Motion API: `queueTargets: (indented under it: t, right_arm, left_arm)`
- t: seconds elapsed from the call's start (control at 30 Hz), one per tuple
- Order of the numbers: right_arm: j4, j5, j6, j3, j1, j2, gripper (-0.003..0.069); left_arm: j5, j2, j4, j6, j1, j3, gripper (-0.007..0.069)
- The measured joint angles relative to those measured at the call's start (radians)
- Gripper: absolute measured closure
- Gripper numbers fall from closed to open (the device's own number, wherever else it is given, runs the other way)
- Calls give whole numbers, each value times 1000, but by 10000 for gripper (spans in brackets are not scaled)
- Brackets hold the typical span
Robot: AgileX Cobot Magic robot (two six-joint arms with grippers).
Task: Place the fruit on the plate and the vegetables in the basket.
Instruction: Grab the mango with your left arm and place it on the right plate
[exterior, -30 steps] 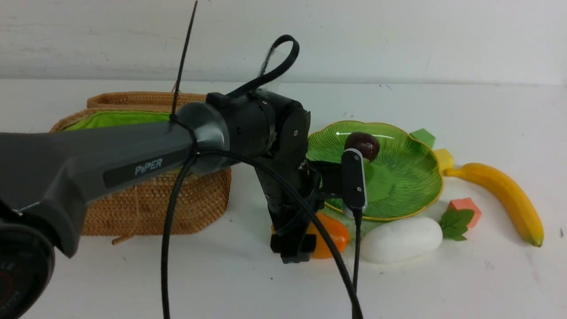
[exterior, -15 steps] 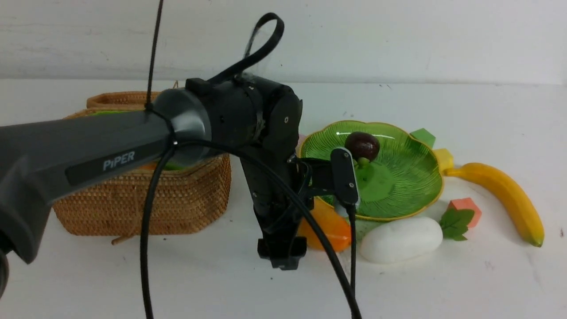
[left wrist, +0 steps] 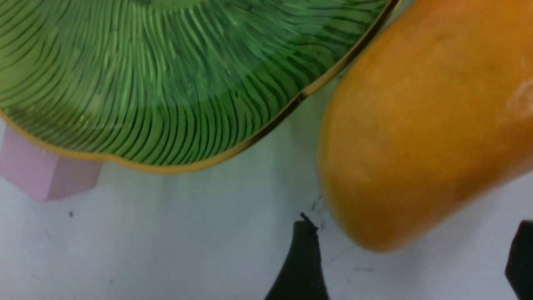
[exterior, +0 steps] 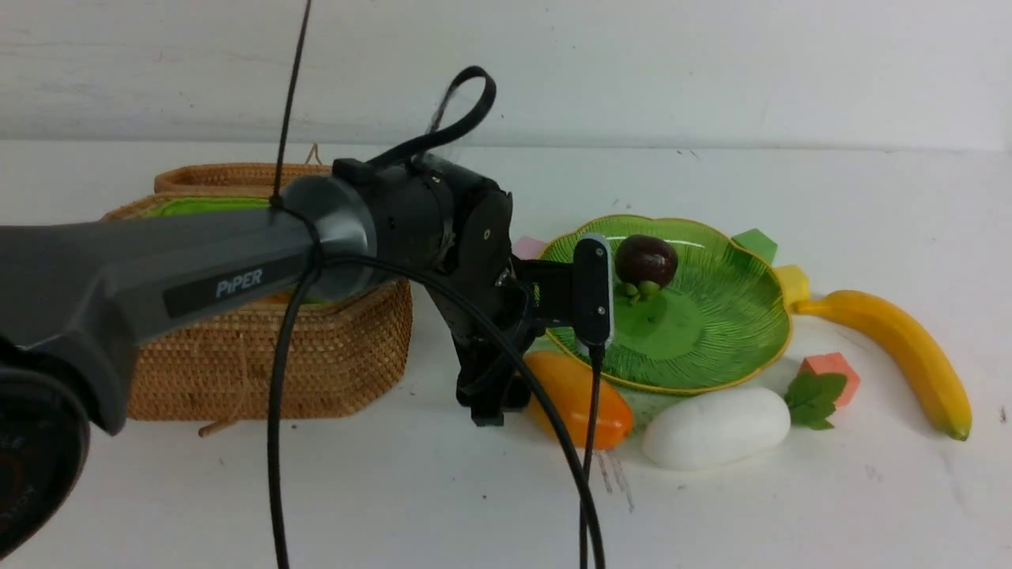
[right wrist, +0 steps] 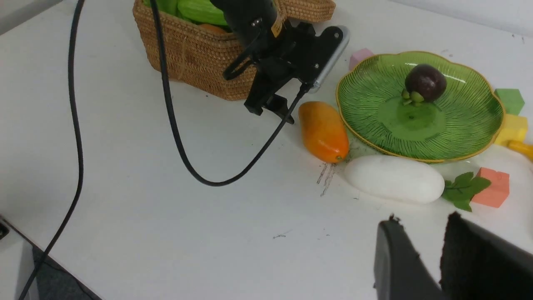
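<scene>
The orange-yellow mango (exterior: 581,399) lies on the table against the green plate's (exterior: 711,348) near rim. My left gripper (exterior: 496,407) hangs open just left of it; in the left wrist view the mango's (left wrist: 424,125) blunt end sits just ahead of the gap between the spread fingertips (left wrist: 304,258). A dark-purple mangosteen (exterior: 647,259) rests on the plate. The white radish (exterior: 715,427) lies in front of the plate and the banana (exterior: 901,348) to its right. Green gourd (right wrist: 200,10) shows inside the wicker basket (exterior: 261,348). My right gripper (right wrist: 421,218) hovers high above the table, narrowly open and holding nothing.
Small cubes ring the plate: pink (exterior: 528,246), green (exterior: 755,243), yellow (exterior: 793,284) and salmon (exterior: 830,371). The left arm's black cable (right wrist: 175,137) loops over the table in front of the basket. The near table edge (right wrist: 25,233) shows in the right wrist view.
My left gripper has drawn leftward and farther back, from in front of the mango to its left end, uncovering more of the mango. Its jaws stayed open.
</scene>
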Motion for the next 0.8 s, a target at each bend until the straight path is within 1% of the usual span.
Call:
queueTargets:
  t: [0.23, 0.43, 0.67, 0.8]
  right_arm:
    - [3, 0, 0, 0, 0, 0, 478]
    - [3, 0, 0, 0, 0, 0, 478]
    - [8, 0, 0, 0, 0, 0, 478]
    - [8, 0, 0, 0, 0, 0, 478]
  left_arm:
    - [-65, 46, 0, 22, 0, 0, 31]
    - [-69, 56, -26, 24, 0, 0, 32]
    - [-56, 56, -86, 27, 0, 0, 32]
    - [-46, 56, -114, 46, 0, 0, 32]
